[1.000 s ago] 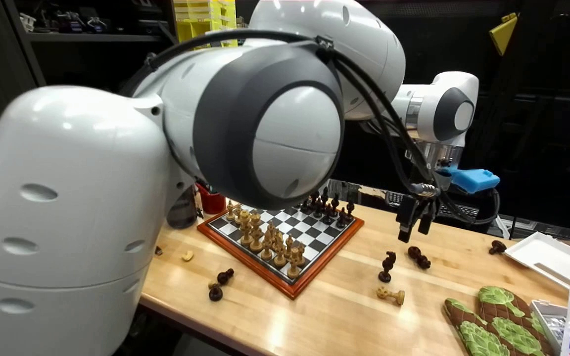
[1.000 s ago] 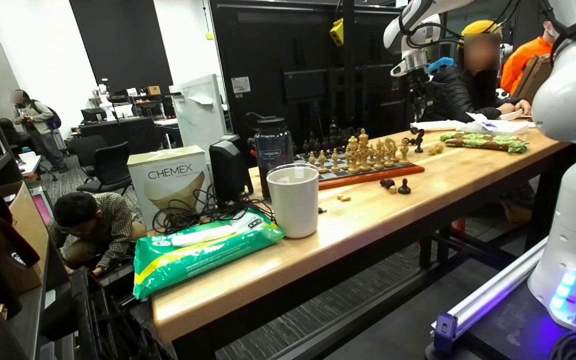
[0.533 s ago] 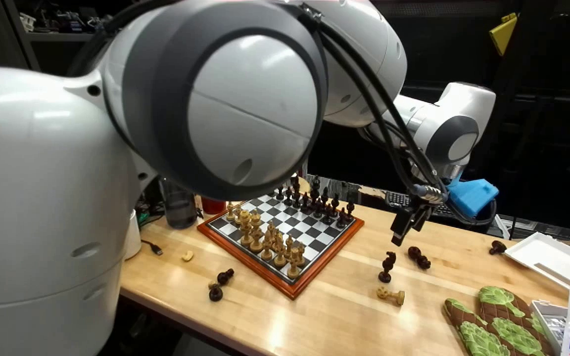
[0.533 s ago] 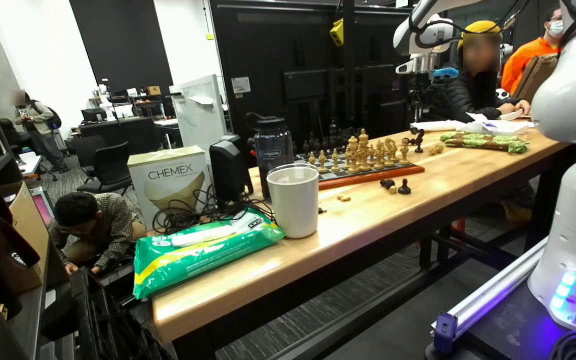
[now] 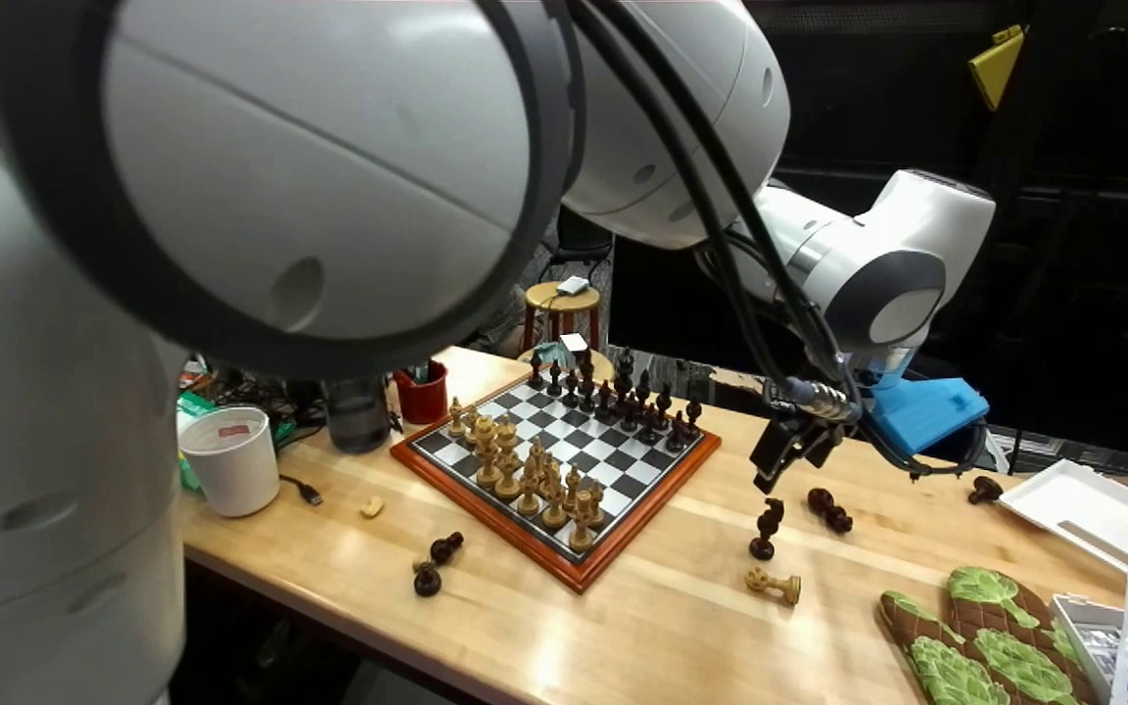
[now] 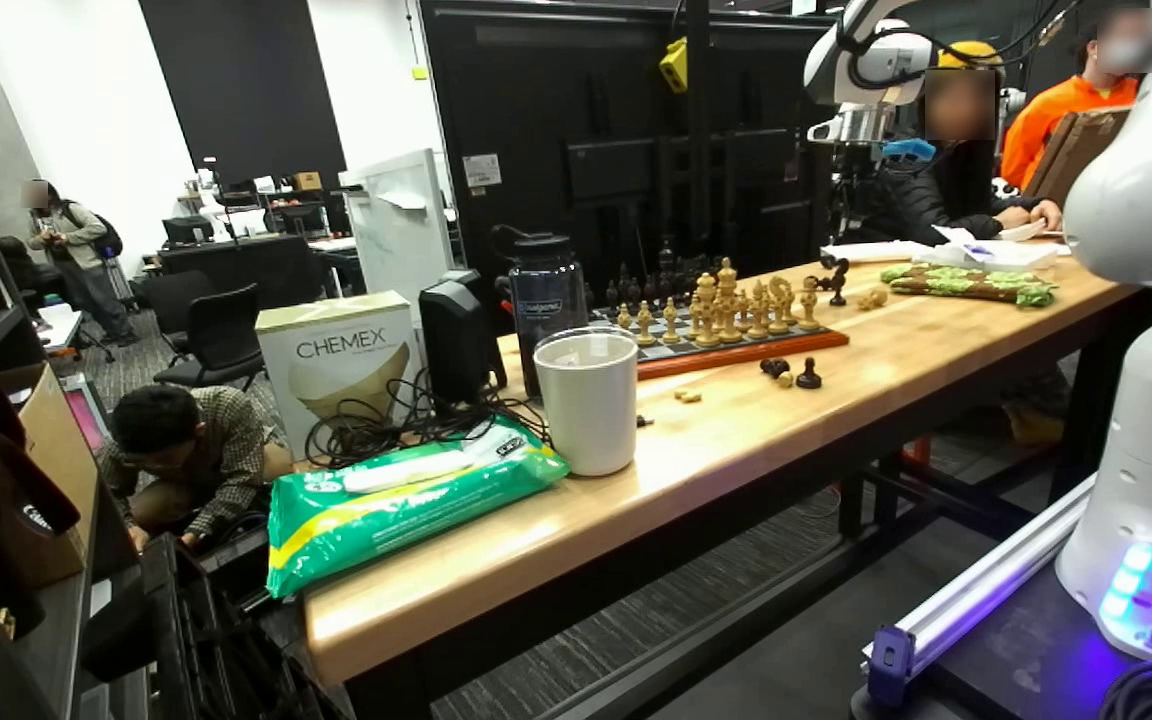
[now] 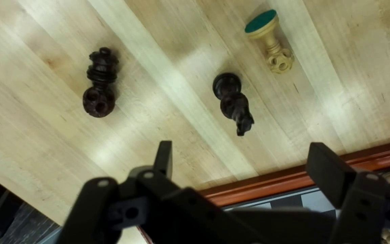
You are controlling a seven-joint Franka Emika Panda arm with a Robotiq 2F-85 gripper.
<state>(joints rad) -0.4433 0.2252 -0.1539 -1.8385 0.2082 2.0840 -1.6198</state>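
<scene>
One dark knight stands upright on the desk, below and apart from the gripper, spread wide and empty. This looks like the step before a grasp, which would call for lowering over the knight, clear of the toppled pale piece.

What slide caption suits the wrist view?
Open gripper above a wooden table with an upright dark chess piece, a toppled dark piece and a toppled pale piece.
</scene>
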